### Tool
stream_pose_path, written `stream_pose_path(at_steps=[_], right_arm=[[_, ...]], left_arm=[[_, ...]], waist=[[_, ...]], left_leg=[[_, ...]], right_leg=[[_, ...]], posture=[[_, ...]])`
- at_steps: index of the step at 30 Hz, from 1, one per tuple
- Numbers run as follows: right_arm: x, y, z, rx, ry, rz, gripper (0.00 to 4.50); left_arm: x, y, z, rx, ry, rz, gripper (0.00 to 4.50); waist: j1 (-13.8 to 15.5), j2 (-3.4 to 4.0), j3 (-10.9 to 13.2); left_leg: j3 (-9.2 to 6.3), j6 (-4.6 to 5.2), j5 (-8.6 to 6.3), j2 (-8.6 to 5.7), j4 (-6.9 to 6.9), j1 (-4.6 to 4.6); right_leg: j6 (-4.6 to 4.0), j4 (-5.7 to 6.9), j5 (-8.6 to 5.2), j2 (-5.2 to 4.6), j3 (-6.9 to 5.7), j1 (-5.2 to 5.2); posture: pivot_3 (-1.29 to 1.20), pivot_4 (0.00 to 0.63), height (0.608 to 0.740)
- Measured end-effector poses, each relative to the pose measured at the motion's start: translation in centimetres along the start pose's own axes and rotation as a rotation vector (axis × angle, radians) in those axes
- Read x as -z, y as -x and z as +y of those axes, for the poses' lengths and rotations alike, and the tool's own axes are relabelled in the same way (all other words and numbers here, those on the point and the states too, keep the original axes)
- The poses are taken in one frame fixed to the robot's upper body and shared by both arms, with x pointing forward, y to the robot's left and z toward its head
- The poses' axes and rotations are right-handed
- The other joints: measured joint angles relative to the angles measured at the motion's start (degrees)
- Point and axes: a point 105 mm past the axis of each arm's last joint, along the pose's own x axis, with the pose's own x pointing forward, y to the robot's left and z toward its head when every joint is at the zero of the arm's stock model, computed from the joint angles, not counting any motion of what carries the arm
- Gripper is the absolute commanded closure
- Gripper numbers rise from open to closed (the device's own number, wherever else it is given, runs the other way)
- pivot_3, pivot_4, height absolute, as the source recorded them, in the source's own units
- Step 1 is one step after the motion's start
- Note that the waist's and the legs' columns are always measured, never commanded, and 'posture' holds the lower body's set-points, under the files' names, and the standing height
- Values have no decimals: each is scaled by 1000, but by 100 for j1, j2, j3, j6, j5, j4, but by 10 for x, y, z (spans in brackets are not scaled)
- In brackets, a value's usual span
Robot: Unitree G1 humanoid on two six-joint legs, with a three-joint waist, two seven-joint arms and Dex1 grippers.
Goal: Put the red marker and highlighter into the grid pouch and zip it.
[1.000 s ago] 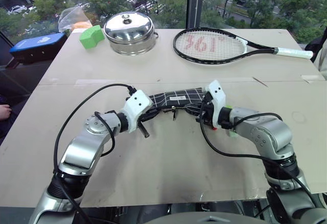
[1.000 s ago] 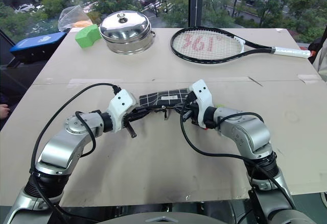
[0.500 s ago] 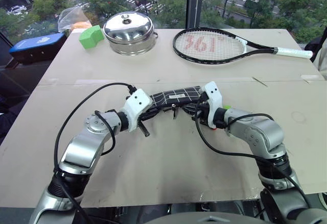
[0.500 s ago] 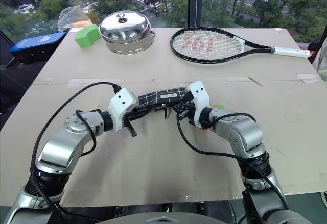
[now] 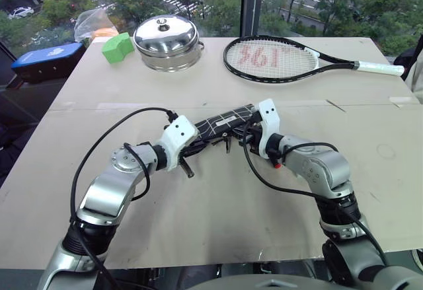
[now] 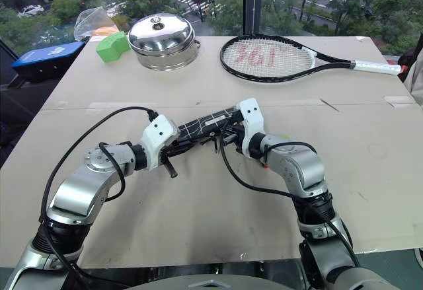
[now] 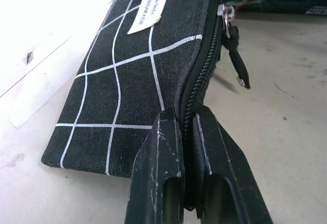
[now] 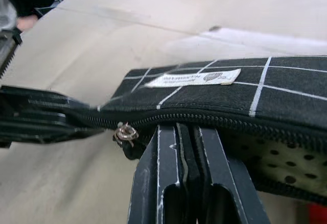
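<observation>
Left gripper (image 7: 186, 132) clamping pouch (image 5: 225, 119) by zipper-edge end, fingers pinched tight on fabric. Pouch hanging lifted between both grippers, just above table (image 5: 218, 204) centre. Black canvas, white grid, white label (image 7: 149, 7); looking soft, light, floppy, so best held at stiff zipper seam. Metal pull (image 8: 125, 132) dangling mid-zipper. Right gripper (image 8: 186, 134) squeezing closed on zipper edge beside pull; dotted lining showing there, opening likely partly unzipped.

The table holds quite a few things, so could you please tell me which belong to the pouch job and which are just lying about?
Job in hand:
- grid pouch, pinched by the left end effector and the right end effector
- its zipper pull

Lying about:
- steel pot
- tennis racket
- green block
- plastic bag
</observation>
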Motion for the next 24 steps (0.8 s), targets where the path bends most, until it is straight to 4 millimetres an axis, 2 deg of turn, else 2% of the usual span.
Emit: stream_pose_path(at_steps=[2, 4, 5, 9, 13, 14, 15, 18, 19, 22, 23, 24], right_arm=[[2, -2, -1, 11, 53, 15, 4440], [3, -5, -2, 26, 227, 35, 4440], [5, -8, -2, 29, 452, 65, 4440], [20, -15, -2, -8, 860, 118, 4440], [23, -17, -2, -39, 1053, 129, 4440], [22, -17, -2, -44, 1101, 132, 3953], [20, -17, -2, -48, 1172, 127, 3721], [19, -17, -2, -53, 1232, 134, 2323], [19, -17, -3, -53, 1243, 141, 2124], [16, -18, -2, -54, 1311, 160, 585], [15, -19, -1, -59, 1325, 162, 229], [14, -19, 0, -63, 1340, 161, 63]], left_arm=[[0, 0, 0, 1, 1, 1, 4500], [0, 0, 0, 1, 2, 4, 4500], [1, 0, 0, 2, 4, 7, 4500], [1, -1, -2, 9, 4, 11, 4500], [0, -3, -3, 16, 0, 12, 4500], [0, -3, -3, 17, 0, 12, 4500], [0, -3, -3, 17, 0, 13, 4500], [1, -3, -4, 18, 3, 17, 4500], [1, -3, -4, 18, 3, 18, 4500], [1, -4, -5, 22, 4, 22, 4500], [1, -4, -5, 23, 4, 21, 4500], [1, -5, -5, 24, 4, 22, 4500]], waist=[[-6, 1, 1], [-13, 2, 1], [-27, 2, 1], [-75, -1, 1], [-106, -3, 2], [-107, -3, 2], [-105, -4, 2], [-103, -4, 2], [-103, -4, 2], [-106, -4, 2], [-106, -5, 1], [-105, -5, 1]], left_leg=[[-1, 0, 0, 0, 0, 0], [1, 0, 0, -1, 0, 0], [3, 0, 0, -4, 0, 0], [2, -3, 2, -2, 0, 0], [1, -11, 7, 0, 0, 0], [2, -11, 7, 0, 0, 0], [1, -12, 8, 0, 0, 0], [0, -13, 8, 1, 0, 0], [1, -13, 8, 1, 1, 0], [1, -14, 9, 1, 1, 1], [1, -14, 9, 1, 1, 2], [0, -15, 9, 1, 1, 2]], right_leg=[[0, 0, 0, 0, 0, 0], [0, -1, -1, 0, 1, -1], [1, -2, -2, -1, 2, -2], [2, -2, -2, 0, 1, -2], [3, -1, -1, 1, 1, -2], [3, -1, -1, 1, 1, -2], [3, -1, -1, 0, 1, -1], [2, -1, -1, 0, 1, -1], [2, -1, -1, 0, 1, -1], [2, -1, -1, 0, 1, -1], [2, 0, -1, 0, 1, -1], [2, 0, -1, 0, 1, 0]], posture=[[0, 150, 740], [0, 150, 740], [0, 150, 740], [0, 150, 740], [0, 150, 740], [0, 150, 740], [0, 150, 740], [0, 150, 740], [0, 150, 740], [0, 150, 740], [0, 150, 740], [0, 150, 740]])
